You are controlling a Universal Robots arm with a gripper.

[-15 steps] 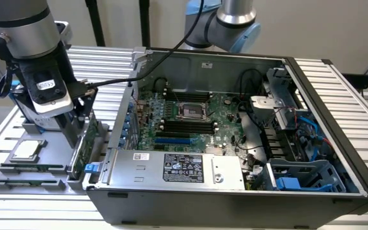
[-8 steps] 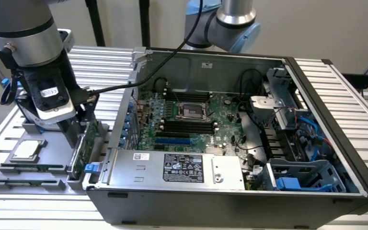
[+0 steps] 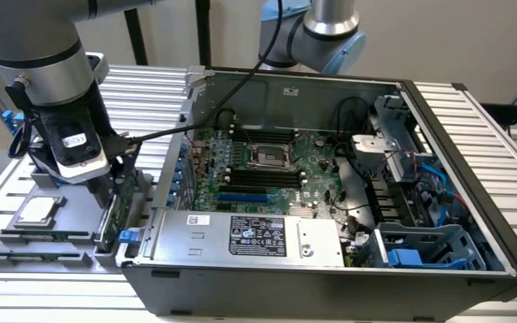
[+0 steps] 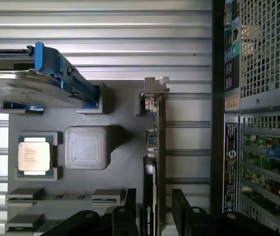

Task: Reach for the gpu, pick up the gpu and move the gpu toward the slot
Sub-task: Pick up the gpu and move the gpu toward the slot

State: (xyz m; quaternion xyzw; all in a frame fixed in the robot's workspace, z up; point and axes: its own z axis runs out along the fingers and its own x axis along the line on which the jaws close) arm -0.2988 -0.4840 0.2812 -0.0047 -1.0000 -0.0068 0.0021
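One gpu (image 4: 154,132), on edge; one claw (image 4: 153,194) straddles it, spread open, holding nothing.

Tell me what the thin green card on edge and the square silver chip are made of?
The thin green circuit card is probably matte fibreglass board, by its green edge, with a shiny sheet-metal bracket at one end. The square silver processor chip seems capped by a dull printed metal lid over a green rim.
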